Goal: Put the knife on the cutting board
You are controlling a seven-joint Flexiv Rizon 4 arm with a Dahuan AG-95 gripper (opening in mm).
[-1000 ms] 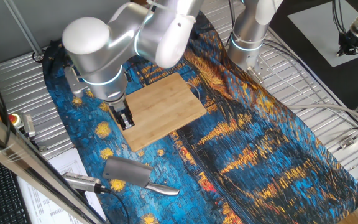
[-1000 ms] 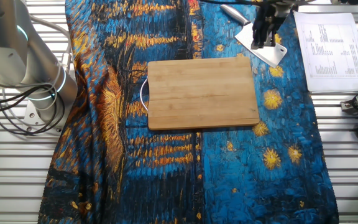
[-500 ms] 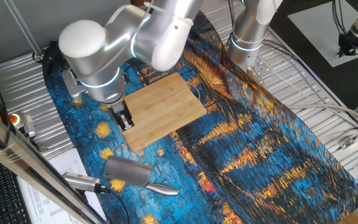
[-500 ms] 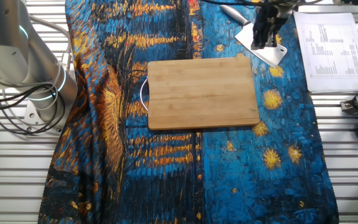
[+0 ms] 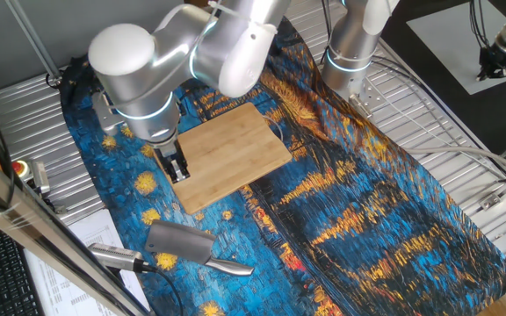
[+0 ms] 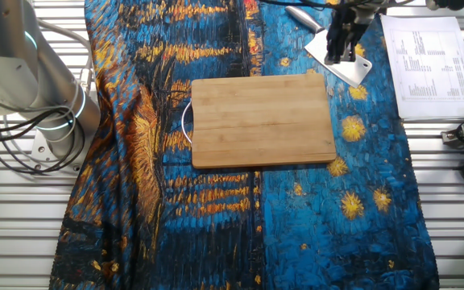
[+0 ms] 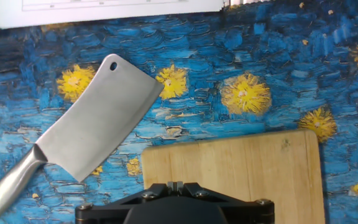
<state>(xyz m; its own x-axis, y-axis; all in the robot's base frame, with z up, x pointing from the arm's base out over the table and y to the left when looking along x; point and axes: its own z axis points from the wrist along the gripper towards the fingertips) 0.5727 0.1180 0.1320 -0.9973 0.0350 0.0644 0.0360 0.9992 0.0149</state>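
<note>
Where starry cloth (image 5: 393, 202) spreads, knife (image 7: 92, 127) lies.

Arm (image 5: 139, 70) seen shifted slightly right and up relative to half second ago, back at pose seen one second ago. Gripper (image 5: 177, 167) displaced marginally along with it, above near edge of cutting board (image 5: 231, 154). In other fixed view, gripper (image 6: 341, 44) shift barely discernible.

knife (image 7: 86, 130) handle end cut off | gripper (image 5: 177, 170) opening unclear
</note>
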